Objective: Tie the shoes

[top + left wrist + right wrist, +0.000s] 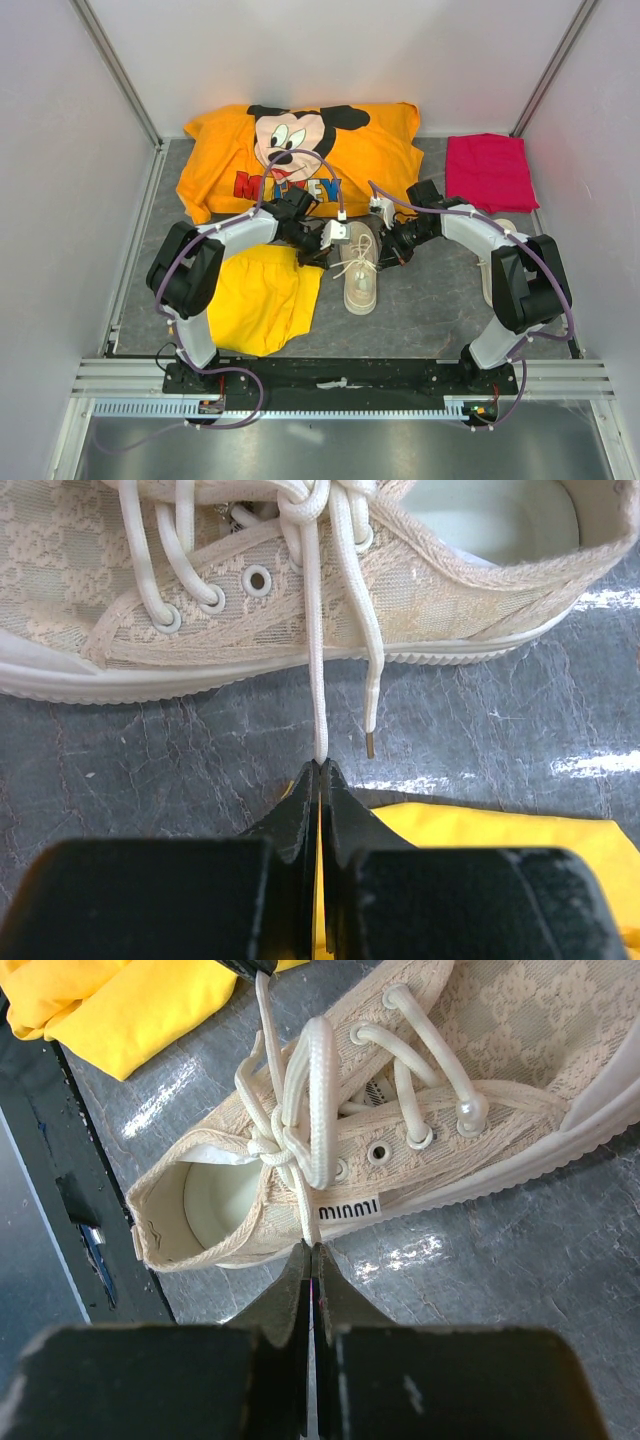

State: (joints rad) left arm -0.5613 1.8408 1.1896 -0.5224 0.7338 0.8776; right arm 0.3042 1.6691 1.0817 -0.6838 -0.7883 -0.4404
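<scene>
One cream shoe (360,272) lies mid-table between both arms, toe away from me. My left gripper (322,766) is shut on a white lace (315,650) that runs taut from the knot down over the shoe's side (450,590); a second lace end (372,710) hangs loose beside it. My right gripper (309,1246) is shut on the other lace (300,1205), just below the knot (283,1148), beside the shoe's heel opening (215,1205). From above, the left gripper (327,246) and right gripper (386,246) flank the shoe. A pale shape (503,228) behind the right arm may be the second shoe.
Yellow shorts (262,300) lie just left of the shoe, under the left arm. An orange Mickey shirt (330,150) covers the back of the table, and a folded pink cloth (490,172) lies at back right. White walls enclose three sides.
</scene>
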